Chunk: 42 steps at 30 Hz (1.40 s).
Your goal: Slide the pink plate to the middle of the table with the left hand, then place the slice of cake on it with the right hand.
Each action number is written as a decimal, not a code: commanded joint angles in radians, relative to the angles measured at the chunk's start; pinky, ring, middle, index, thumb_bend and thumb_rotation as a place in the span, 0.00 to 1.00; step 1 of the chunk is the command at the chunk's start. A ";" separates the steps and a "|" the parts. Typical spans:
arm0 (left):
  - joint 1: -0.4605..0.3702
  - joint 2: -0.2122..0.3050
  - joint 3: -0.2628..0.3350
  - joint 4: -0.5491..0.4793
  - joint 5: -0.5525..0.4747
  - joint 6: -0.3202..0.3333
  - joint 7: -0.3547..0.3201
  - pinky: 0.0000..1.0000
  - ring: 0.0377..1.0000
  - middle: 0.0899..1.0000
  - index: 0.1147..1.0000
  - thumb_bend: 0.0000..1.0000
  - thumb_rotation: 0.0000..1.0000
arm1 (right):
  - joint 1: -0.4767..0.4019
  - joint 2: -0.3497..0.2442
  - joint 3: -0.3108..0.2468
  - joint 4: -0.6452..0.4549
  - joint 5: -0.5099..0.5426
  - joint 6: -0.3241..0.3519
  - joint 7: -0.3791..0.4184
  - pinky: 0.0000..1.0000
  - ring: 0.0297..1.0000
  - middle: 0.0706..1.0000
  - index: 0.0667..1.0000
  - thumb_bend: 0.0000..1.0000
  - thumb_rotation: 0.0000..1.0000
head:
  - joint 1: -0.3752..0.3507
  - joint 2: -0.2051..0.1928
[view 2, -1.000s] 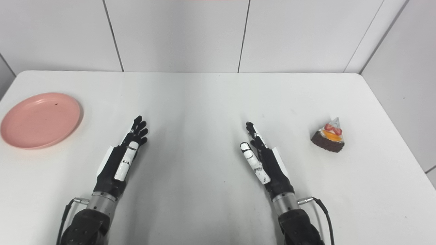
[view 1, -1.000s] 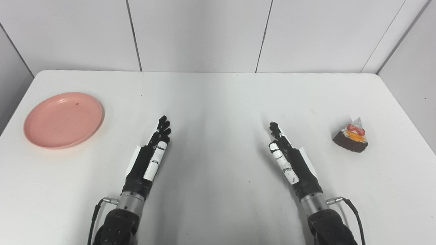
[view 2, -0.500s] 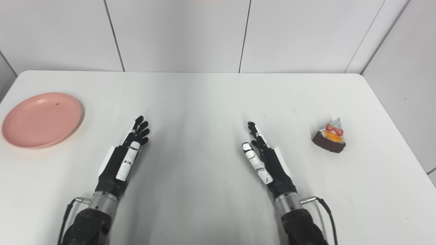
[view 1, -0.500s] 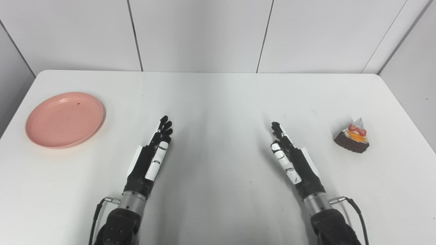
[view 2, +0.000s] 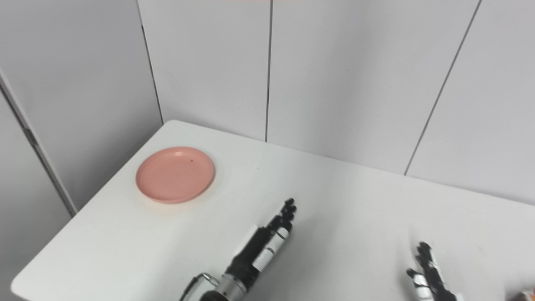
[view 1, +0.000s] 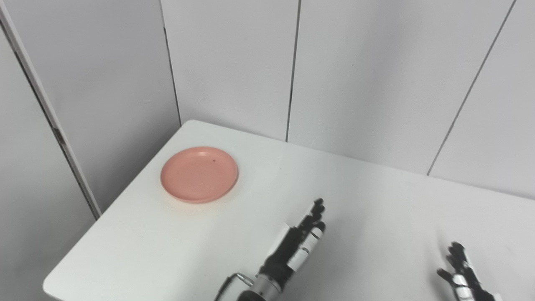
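Observation:
The pink plate (view 1: pixel 199 174) lies empty near the table's far left corner; it also shows in the right eye view (view 2: pixel 175 174). My left hand (view 1: pixel 296 245) is open, fingers straight, above the table to the right of and nearer than the plate, well apart from it. My right hand (view 1: pixel 464 277) is open at the bottom right, partly cut off by the frame edge. Only a dark sliver of the cake slice (view 2: pixel 526 295) shows at the bottom right corner of the right eye view.
The white table (view 1: pixel 376 200) has its left edge and near left corner in view, with grey wall panels (view 1: pixel 234 62) behind and to the left.
The whole picture has shifted: the camera has turned up and to the left, so the plate now sits mid-frame and the cake is almost out of view. Both hands stay open as before.

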 commanded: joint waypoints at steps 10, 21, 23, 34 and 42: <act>0.036 -0.020 -0.033 0.073 0.030 -0.002 0.010 0.97 0.99 0.99 0.98 0.48 1.00 | 0.013 -0.024 0.001 0.011 0.032 0.017 0.041 1.00 1.00 1.00 1.00 0.33 1.00 | 0.007 0.016; 0.033 -0.012 -0.024 0.008 0.017 0.038 -0.004 0.94 0.98 0.98 0.97 0.44 1.00 | 0.022 -0.026 0.010 -0.031 -0.008 0.037 0.029 1.00 1.00 1.00 1.00 0.28 1.00 | -0.005 0.059; 0.028 -0.012 -0.020 -0.030 0.016 0.066 -0.007 0.93 0.98 0.97 0.97 0.44 1.00 | 0.025 -0.024 0.010 -0.041 -0.014 0.049 0.025 1.00 1.00 1.00 1.00 0.28 1.00 | -0.007 0.069; -0.028 0.022 0.014 -0.222 -0.061 0.172 -0.061 0.91 0.95 0.95 0.92 0.37 1.00 | 0.023 -0.036 0.012 -0.057 -0.007 0.060 0.041 1.00 1.00 1.00 1.00 0.27 1.00 | 0.005 0.094; -0.097 0.036 0.082 -0.378 -0.110 0.239 -0.052 0.89 0.91 0.93 0.91 0.42 0.98 | 0.017 -0.041 0.009 -0.056 -0.002 0.064 0.045 1.00 1.00 1.00 1.00 0.25 1.00 | 0.012 0.107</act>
